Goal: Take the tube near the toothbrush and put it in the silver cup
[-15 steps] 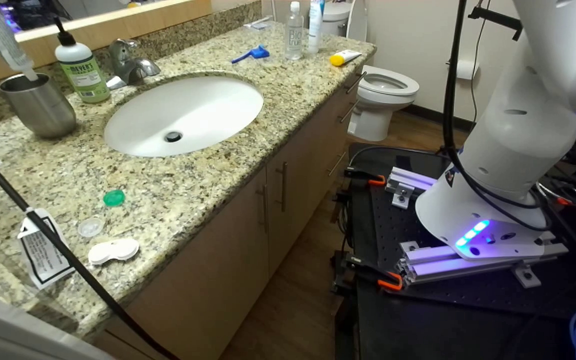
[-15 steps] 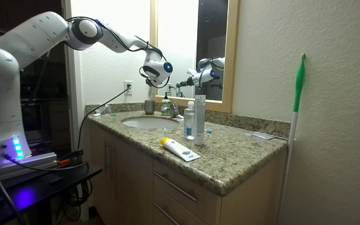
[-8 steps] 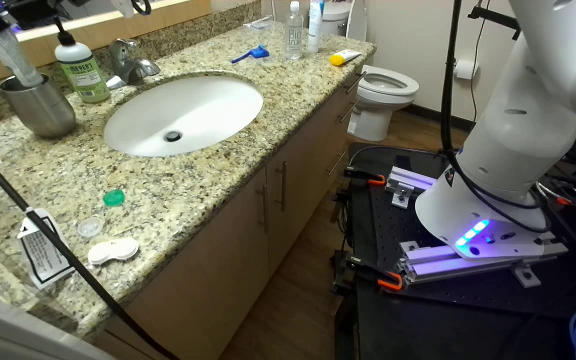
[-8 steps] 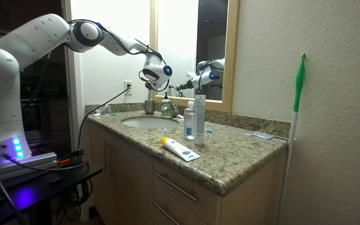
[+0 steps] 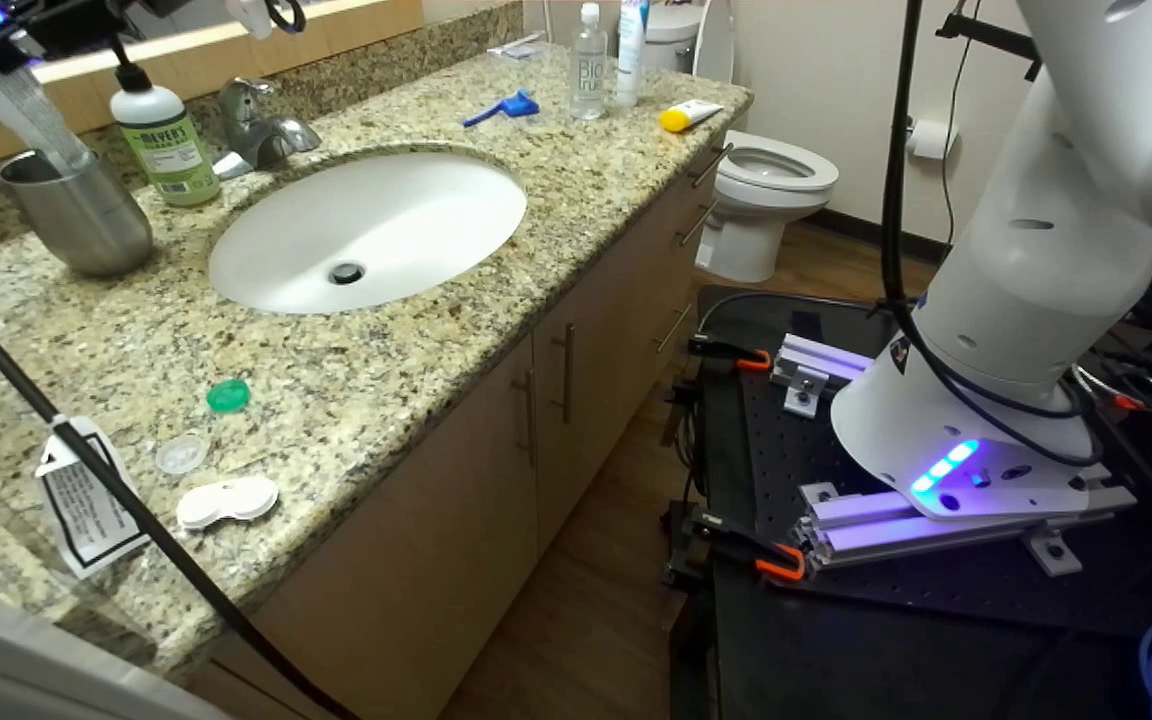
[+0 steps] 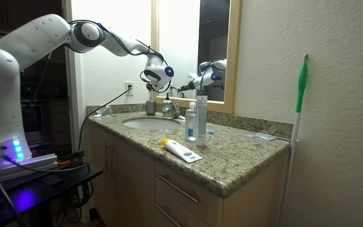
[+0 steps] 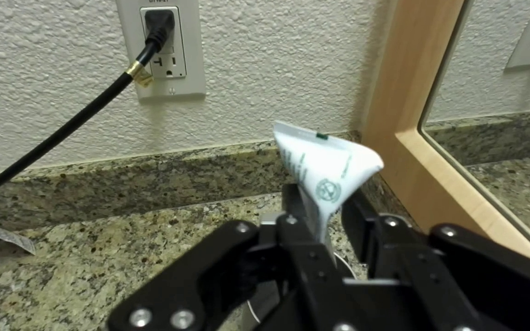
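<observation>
The tube is white with small green print and stands tilted in the silver cup in both exterior views. Its lower end is inside the cup [image 5: 91, 220] and its upper part [image 5: 11, 95] leans on past the rim. In the wrist view the tube's flat crimped end [image 7: 331, 168] sticks up between the fingers. My gripper [image 7: 325, 204] is open around the tube. The tube lies against the left finger [image 7: 295, 202]; a gap shows to the right finger [image 7: 357, 216]. Part of the cup's inside [image 7: 267, 296] shows below the gripper. No toothbrush can be made out for certain.
A green-labelled soap bottle [image 5: 166, 145] stands beside the cup, then the faucet [image 5: 266, 130] and sink [image 5: 376, 230]. The mirror frame [image 7: 412, 69] is close on the right in the wrist view. A black cable [image 7: 76, 115] runs from the wall outlet.
The tube has gone from just over the cup's rim down into the cup and tilts a little more. The arm lowered, and my gripper has opened around the tube.
</observation>
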Robot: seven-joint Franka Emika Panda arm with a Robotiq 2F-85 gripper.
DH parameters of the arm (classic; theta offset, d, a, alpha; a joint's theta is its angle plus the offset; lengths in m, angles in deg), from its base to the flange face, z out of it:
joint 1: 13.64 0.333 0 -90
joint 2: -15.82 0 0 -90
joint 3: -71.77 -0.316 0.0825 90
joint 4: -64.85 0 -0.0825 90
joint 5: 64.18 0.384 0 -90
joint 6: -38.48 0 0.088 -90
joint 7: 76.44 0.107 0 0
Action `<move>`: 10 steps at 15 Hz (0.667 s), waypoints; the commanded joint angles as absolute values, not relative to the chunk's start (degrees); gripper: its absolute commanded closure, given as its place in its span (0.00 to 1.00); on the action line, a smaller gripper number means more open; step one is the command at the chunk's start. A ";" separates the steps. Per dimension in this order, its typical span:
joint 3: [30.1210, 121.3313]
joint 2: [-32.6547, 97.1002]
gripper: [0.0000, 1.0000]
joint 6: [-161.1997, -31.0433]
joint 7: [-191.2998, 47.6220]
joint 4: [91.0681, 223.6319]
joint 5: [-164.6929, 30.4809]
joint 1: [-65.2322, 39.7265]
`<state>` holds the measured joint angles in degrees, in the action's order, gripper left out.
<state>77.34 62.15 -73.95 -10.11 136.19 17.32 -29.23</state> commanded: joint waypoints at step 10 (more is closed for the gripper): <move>79.67 56.06 0.00 -74.41 -2.13 136.24 11.51 -28.97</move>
<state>77.94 60.20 -74.12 -5.49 135.29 15.84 -29.39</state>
